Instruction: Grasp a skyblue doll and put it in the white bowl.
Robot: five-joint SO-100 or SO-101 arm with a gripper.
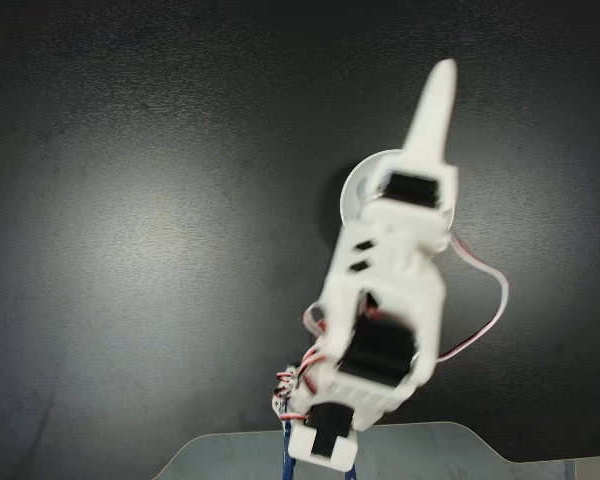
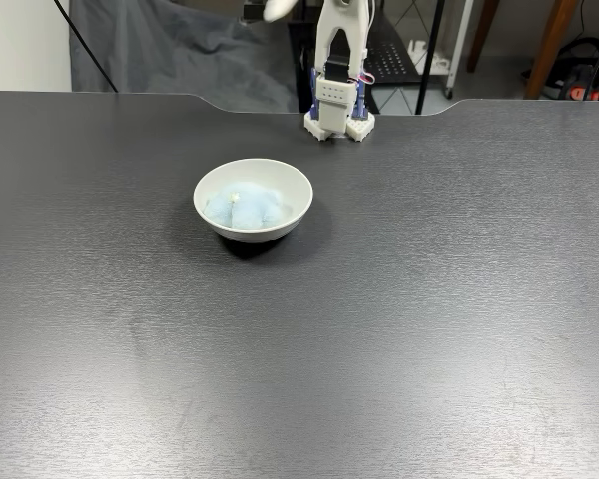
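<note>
The white bowl (image 2: pixel 253 222) stands on the black table a little in front of the arm's base. The skyblue doll (image 2: pixel 248 205) lies inside it, a fluffy pale lump below the rim. From above, the raised arm covers most of the bowl (image 1: pixel 356 188), leaving a sliver of rim showing to its left, and hides the doll. My gripper (image 1: pixel 442 75) is lifted high above the table, its white fingers wide open with nothing between them. Its blurred tip (image 2: pixel 277 8) also shows at the top edge of a fixed view, well above and behind the bowl.
The arm's base (image 2: pixel 339 110) is clamped at the table's far edge. Red and white wires (image 1: pixel 485 300) loop out beside the arm. Grey cloth (image 2: pixel 180 50) and stands lie behind the table. The black tabletop (image 2: pixel 379 349) stretches wide around the bowl.
</note>
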